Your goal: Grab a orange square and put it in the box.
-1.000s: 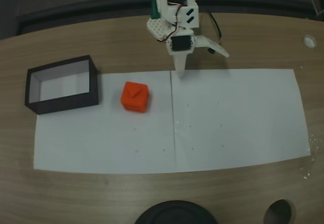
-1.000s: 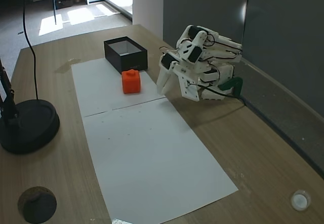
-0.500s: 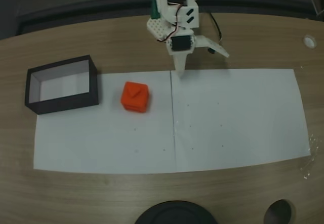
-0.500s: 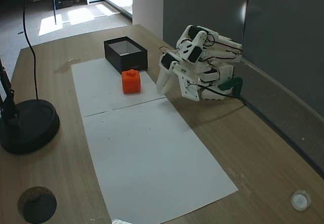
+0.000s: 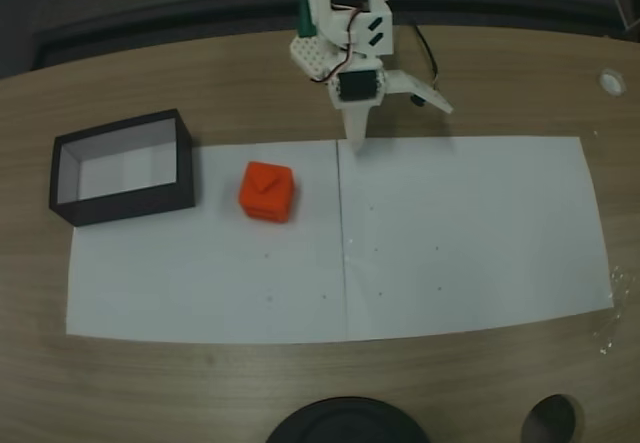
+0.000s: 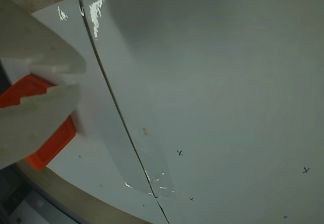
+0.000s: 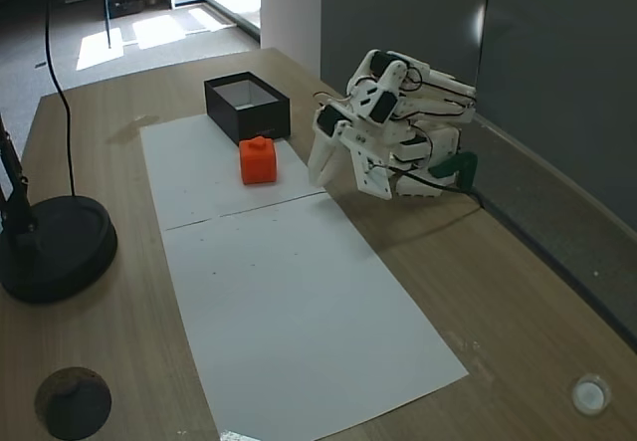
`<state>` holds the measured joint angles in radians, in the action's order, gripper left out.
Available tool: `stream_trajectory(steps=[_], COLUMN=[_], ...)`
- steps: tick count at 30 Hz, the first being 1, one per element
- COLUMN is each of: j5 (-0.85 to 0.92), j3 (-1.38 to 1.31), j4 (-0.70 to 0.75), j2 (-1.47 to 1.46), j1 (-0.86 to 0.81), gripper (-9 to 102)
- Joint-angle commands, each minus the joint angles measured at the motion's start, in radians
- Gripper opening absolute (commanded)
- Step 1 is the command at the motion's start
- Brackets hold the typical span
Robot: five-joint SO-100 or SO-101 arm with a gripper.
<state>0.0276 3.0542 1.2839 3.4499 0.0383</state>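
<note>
A fixed view from above shows our arm folded back at the far edge of the desk (image 5: 150,73), its claw (image 5: 357,141) pointing down at the far edge of the white paper (image 5: 470,233), right by the seam between the two sheets. One finger juts out sideways, so we judge the claw open, and it grips nothing. We read this as a rest pose, with the reach not yet begun.

The orange square (image 5: 267,191) sits alone on the left sheet, near the paper's far edge, between the claw and the box (image 5: 185,178) and touching neither. The box stands at the paper's far left corner.

Being a cube, the square has no long axis. Its sides lie slightly skewed to the paper's edges, raised mark upward.
</note>
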Motion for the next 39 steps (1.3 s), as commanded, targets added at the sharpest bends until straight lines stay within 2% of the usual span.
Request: stream_trajectory(steps=[1, 4, 8, 10, 13, 16, 20, 25, 27, 34, 39], j5=[-0.002, 0.002, 0.008, 0.029, 0.094, 0.026, 0.009, 0.095, 0.1, 0.094, 0.097], j3=[-0.057, -0.057, -0.057, -0.066, -0.083, -0.169, -0.304, -0.436, -0.462, -0.569, -0.741], j4=[0.006, 0.003, -0.094, -0.156, -0.252, -0.276, -0.219, -0.038, -0.012, -0.028, 0.035], j2=[0.012, 0.012, 0.012, 0.012, 0.012, 0.002, -0.006, -0.017, -0.06, -0.405, -0.712], j1=[0.006, 0.014, 0.015, -0.071, -0.244, -0.387, -0.486, -0.451, -0.439, -0.434, -0.44], gripper=[0, 0, 1, 4, 16, 24, 28, 32, 33, 33, 33])
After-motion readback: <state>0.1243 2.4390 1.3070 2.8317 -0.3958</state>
